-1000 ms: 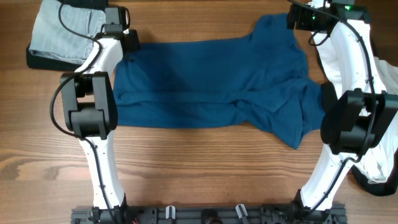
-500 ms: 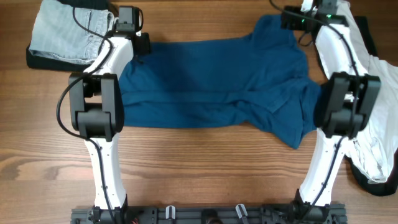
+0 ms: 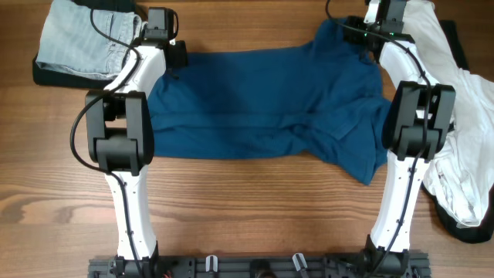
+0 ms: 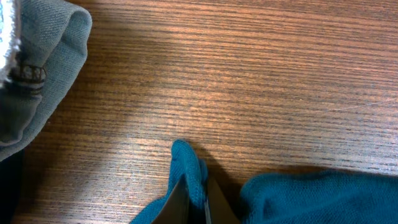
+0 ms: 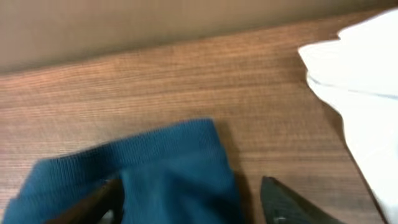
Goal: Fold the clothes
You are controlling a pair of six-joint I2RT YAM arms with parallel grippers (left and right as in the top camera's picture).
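Note:
The clothes (image 3: 262, 100), one large dark-blue shirt, lie spread across the middle of the wooden table. At its far left corner my left gripper (image 3: 176, 55) is shut on a pinched fold of the blue fabric (image 4: 189, 165), which rises between the two fingers in the left wrist view, where the gripper (image 4: 194, 190) sits at the bottom edge. My right gripper (image 3: 363, 35) is at the far right corner. In the right wrist view its jaws (image 5: 189, 186) stand open and straddle the ribbed blue edge (image 5: 168, 168) without clamping it.
A pale-blue denim piece (image 3: 77, 42) lies at the far left, close to the left gripper, and shows again as a grey-blue fold (image 4: 43, 74). A white garment (image 3: 463, 116) is heaped along the right edge (image 5: 360, 81). Both arm bases stand at the front.
The right arm swung left onto the shirt's far right corner and its jaws have narrowed around the fabric. The left arm shifted slightly right a second ago, then stayed still and shut.

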